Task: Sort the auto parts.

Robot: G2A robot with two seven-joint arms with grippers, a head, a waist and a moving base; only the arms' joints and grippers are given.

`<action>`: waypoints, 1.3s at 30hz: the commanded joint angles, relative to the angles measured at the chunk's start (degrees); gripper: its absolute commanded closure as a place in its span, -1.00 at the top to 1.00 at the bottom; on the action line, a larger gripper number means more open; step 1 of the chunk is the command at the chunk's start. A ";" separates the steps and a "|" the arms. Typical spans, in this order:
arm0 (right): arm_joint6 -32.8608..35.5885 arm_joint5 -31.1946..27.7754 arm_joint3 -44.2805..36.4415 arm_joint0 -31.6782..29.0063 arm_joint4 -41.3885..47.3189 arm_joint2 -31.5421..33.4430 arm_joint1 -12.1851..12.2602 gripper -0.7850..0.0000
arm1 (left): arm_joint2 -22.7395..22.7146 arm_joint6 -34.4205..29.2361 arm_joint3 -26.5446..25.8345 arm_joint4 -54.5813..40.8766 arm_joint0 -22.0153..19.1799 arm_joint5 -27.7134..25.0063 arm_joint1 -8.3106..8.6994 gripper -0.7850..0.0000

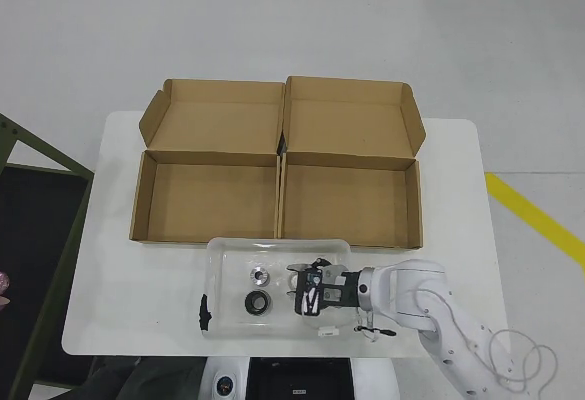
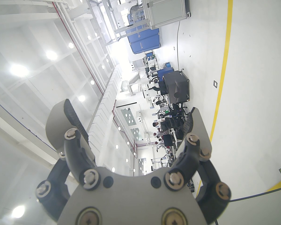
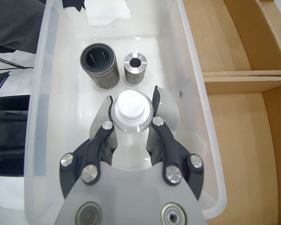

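Inside the clear bin, a white-capped part is clamped on both sides by the right gripper. The part's lower half is hidden between the fingers. A dark sleeve and a metal bushing are stood upright just beyond it. The left gripper is held spread apart, aimed at the room.

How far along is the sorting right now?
Done: nothing sorted; both cardboard boxes show bare floors. In hand: the right pincer is shut on the white-capped part, inside the clear bin. Remaining: that part, plus the black-lined sleeve and steel bushing standing in the bin. The left pincer is open, holding nothing.
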 commanded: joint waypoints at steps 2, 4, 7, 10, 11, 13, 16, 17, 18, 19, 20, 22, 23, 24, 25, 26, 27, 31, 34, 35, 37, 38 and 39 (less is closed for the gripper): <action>-2.74 -0.65 -0.33 0.10 0.93 0.59 0.17 -1.00 | 0.00 0.00 0.00 0.00 0.00 0.00 0.00 1.00; -4.85 -1.20 -0.43 0.23 1.73 0.98 0.26 -1.00 | 0.00 0.00 0.00 0.00 0.00 0.00 0.00 1.00; -8.19 -1.67 -0.64 0.41 2.56 1.55 0.39 -1.00 | 0.00 0.00 0.00 0.00 0.00 0.00 0.00 1.00; -11.22 -2.30 -0.88 0.75 3.43 1.93 0.48 -1.00 | 0.00 0.00 0.00 0.00 0.00 0.00 0.00 1.00; -11.93 -2.57 -0.84 0.99 3.69 2.03 0.51 -1.00 | 0.00 0.00 0.00 0.00 0.00 0.00 0.00 1.00; -12.84 -2.67 -1.06 1.52 3.78 2.24 0.56 -1.00 | 0.00 0.00 0.00 0.00 0.00 0.00 0.00 1.00; -14.13 -2.60 -1.19 2.33 4.46 2.79 0.64 -1.00 | 0.00 0.00 0.00 0.00 0.00 0.00 0.00 1.00; -14.42 -2.43 -1.28 2.54 4.56 2.95 0.66 -1.00 | 0.00 0.00 0.00 0.00 0.00 0.00 0.00 1.00; -14.95 -2.20 -1.43 2.74 4.93 3.12 0.67 -1.00 | 0.00 0.00 0.00 0.00 0.00 0.00 0.00 1.00; -15.36 -2.03 -1.42 2.90 5.22 3.28 0.68 -1.00 | 0.00 0.00 0.00 0.00 0.00 0.00 0.00 1.00; -15.64 -1.81 -1.45 3.09 5.39 3.49 0.71 -1.00 | 0.00 0.00 0.00 0.00 0.00 0.00 0.00 1.00; -16.34 -1.02 -1.55 3.30 5.84 3.96 0.74 -1.00 | 0.00 0.00 0.00 0.00 0.00 0.00 0.00 1.00; -16.83 -0.62 -1.56 3.37 6.30 4.29 0.76 -1.00 | 0.00 0.00 0.00 0.00 0.00 0.00 0.00 1.00; -17.15 -0.31 -1.55 3.41 6.54 4.59 0.79 -1.00 | 0.00 0.00 0.00 0.00 0.00 0.00 0.00 1.00; -17.59 0.00 -1.60 3.45 6.87 4.94 0.82 -1.00 | 0.00 0.00 0.00 0.00 0.00 0.00 0.00 1.00; -18.04 0.21 -1.72 3.53 7.03 5.30 0.86 -1.00 | 0.00 0.00 0.00 0.00 0.00 0.00 0.00 1.00; -18.33 0.24 -1.73 3.60 7.02 5.61 0.92 -1.00 | 0.00 0.00 0.00 0.00 0.00 0.00 0.00 1.00; -19.44 0.97 -1.68 3.81 7.58 7.00 1.08 -1.00 | 0.00 0.00 0.00 0.00 0.00 0.00 0.00 1.00; -20.15 1.46 -1.78 3.83 8.27 7.92 1.20 -1.00 | 0.00 0.00 0.00 0.00 0.00 0.00 0.00 1.00; -20.29 1.58 -1.74 3.88 8.43 8.18 1.24 -1.00 | 0.00 0.00 0.00 0.00 0.00 0.00 0.00 1.00; -20.63 1.95 -1.56 4.03 8.87 8.60 1.29 -1.00 | 0.00 0.00 0.00 0.00 0.00 0.00 0.00 1.00; -20.74 2.17 -1.43 4.16 9.08 8.79 1.31 -1.00 | 0.00 0.00 0.00 0.00 0.00 0.00 0.00 1.00; -20.90 2.37 -1.30 4.33 9.31 8.99 1.33 -1.00 | 0.00 0.00 0.00 0.00 0.00 0.00 0.00 1.00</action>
